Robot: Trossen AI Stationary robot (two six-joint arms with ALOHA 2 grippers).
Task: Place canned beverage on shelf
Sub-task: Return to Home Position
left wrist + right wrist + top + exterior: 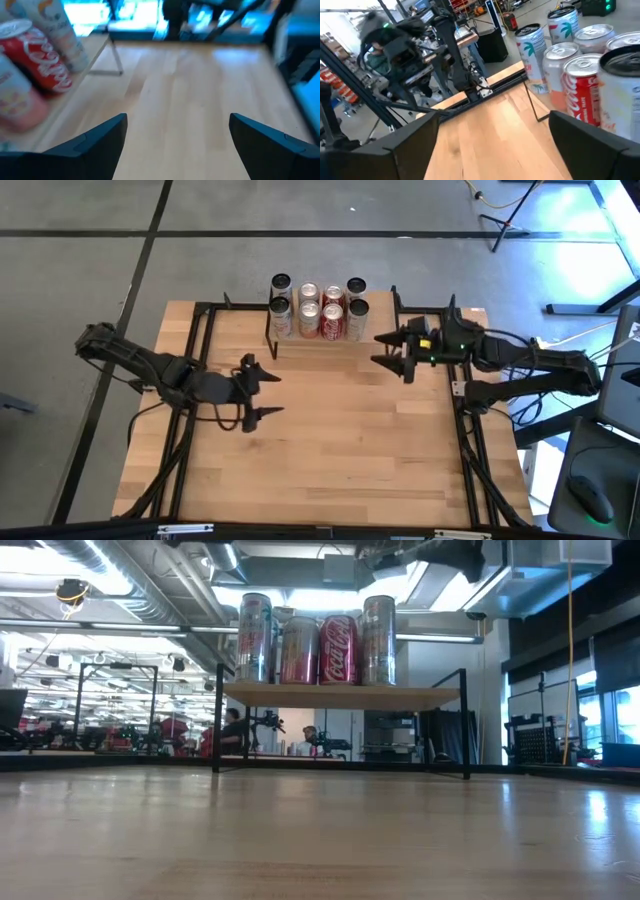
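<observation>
The shelf point(315, 338), a low riser with a light wooden top and black legs, stands at the table's far edge and carries several cans point(318, 307), red and silver ones; in the low view they stand upright on its plank point(340, 695). My left gripper point(262, 392) is open and empty over the table's left middle. My right gripper point(392, 350) is open and empty just right of the shelf. The cans also show in the left wrist view point(42, 55) and the right wrist view point(580, 85).
Black frame rails point(200, 360) run along the table's left and right sides. Bare wooden tabletop point(340, 440) lies between the arms and toward the near edge. The room behind shows people and equipment point(235, 730) beyond the table.
</observation>
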